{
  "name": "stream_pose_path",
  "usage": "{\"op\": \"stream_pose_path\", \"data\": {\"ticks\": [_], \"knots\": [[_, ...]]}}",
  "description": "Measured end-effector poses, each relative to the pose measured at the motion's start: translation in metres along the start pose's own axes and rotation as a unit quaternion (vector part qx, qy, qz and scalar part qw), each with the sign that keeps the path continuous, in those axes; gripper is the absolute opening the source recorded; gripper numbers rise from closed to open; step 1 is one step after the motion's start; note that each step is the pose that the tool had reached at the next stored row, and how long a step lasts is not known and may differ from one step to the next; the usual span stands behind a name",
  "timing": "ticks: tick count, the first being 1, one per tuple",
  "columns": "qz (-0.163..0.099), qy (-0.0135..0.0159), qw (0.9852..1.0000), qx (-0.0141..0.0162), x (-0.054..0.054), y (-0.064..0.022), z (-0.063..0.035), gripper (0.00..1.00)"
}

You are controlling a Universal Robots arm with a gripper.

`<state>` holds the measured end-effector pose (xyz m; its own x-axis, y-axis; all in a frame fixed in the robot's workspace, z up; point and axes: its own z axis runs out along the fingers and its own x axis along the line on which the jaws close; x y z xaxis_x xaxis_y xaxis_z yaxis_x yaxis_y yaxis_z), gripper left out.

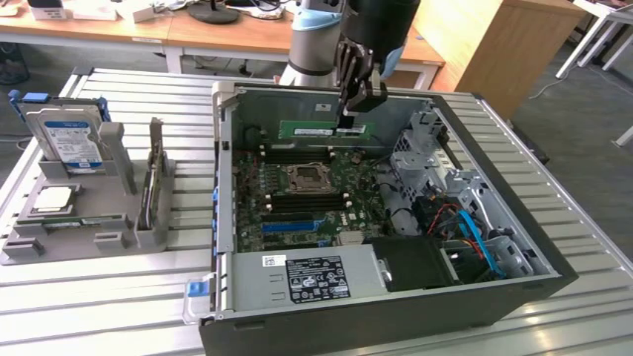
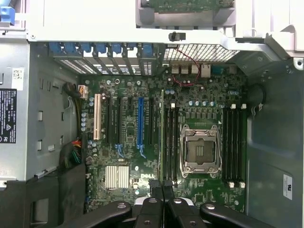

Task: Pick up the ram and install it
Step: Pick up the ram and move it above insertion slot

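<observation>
Gripper (image 2: 162, 189) clamped on ram (image 1: 308, 129), level above mobo (image 1: 351, 194) in PC case (image 1: 416, 315).

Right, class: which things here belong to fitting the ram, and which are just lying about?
For the job: gripper, shut on the ram; memory slots; computer case.
Lying about: hard drive, spare processor, upright card, grey rack holding them.

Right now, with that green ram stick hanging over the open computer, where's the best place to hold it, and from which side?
By its upper long edge, from above, pinching the two flat faces. The ram is thin and stands on edge; the gripper is shut on it that way, nearer its end on the exterior view's right. That likely leaves the lower edge free.
</observation>
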<state>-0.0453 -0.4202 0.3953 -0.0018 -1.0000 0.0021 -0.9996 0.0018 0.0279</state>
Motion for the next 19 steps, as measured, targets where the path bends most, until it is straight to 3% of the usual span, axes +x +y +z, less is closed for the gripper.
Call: {"op": "stream_pose_path", "data": {"ticks": [13,19], "knots": [[0.000,0.0001,1.0000,-0.0001,0.000,-0.0005,0.0171,0.12],[0.000,0.0001,1.0000,0.0000,0.000,-0.0005,0.0184,0.12]]}}
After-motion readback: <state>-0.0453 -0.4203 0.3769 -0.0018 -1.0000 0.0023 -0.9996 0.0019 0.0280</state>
